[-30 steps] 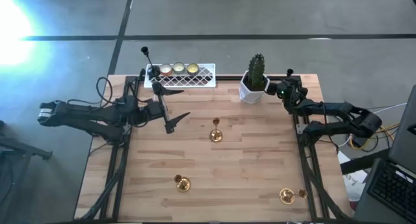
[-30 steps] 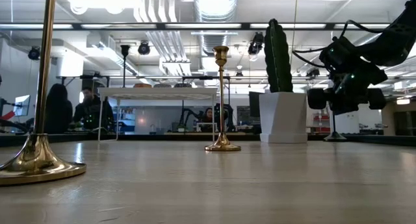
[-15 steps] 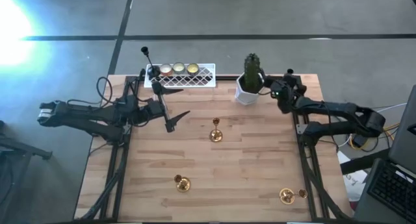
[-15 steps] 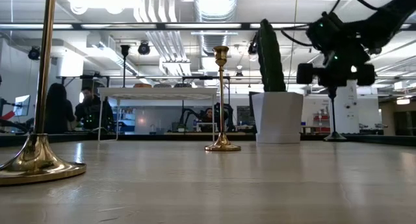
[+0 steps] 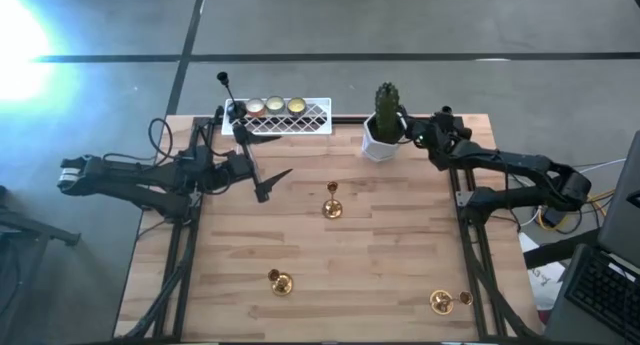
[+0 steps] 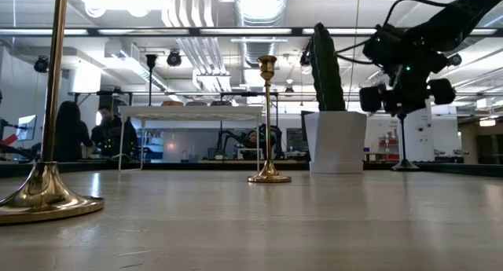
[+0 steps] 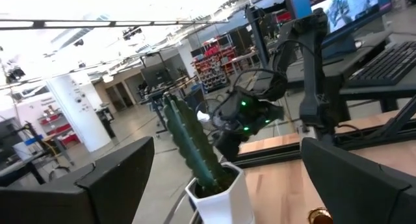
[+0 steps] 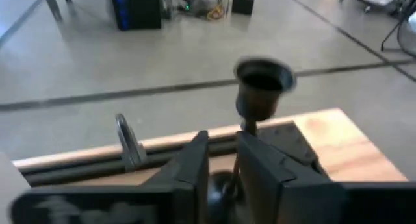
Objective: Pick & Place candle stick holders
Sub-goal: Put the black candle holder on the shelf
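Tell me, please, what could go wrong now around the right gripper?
The right gripper sits close beside the white cactus pot; a sideways move could push or tip it. The slim black candle holder stands just ahead of that gripper, near the back edge of the table; a careless approach might knock it over or off.
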Motion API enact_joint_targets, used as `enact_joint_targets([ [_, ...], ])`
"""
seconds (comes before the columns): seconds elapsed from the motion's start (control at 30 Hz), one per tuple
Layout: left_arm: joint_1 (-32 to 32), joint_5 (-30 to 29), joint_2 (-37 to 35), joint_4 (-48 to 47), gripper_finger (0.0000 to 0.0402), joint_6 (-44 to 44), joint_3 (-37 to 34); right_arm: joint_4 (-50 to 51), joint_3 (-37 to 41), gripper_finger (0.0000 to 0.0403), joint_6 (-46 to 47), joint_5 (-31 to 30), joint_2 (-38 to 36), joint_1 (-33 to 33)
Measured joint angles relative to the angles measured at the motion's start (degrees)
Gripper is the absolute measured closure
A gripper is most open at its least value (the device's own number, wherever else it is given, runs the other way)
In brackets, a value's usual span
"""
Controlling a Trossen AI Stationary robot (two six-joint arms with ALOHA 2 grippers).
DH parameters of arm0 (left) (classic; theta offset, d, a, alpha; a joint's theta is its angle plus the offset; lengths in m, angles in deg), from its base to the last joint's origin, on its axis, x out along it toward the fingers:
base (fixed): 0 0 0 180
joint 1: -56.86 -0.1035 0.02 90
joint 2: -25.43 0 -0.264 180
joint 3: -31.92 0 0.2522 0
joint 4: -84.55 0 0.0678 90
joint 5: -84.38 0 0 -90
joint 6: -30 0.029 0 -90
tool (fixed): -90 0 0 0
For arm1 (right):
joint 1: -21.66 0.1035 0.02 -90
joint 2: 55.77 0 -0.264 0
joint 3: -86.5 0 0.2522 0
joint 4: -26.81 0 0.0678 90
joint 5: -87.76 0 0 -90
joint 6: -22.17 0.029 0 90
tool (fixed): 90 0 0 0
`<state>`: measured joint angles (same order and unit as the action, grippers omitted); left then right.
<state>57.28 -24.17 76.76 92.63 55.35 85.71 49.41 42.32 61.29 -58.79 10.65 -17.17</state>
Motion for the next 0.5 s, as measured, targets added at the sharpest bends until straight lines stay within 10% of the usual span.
enact_joint_targets([
  [0.5, 0.0, -3.0, 0.0, -2.4, 0.0009, 1.8, 0.0, -8.4, 2.8, 0.0151, 1.2, 3.0, 0.1, -5.2],
])
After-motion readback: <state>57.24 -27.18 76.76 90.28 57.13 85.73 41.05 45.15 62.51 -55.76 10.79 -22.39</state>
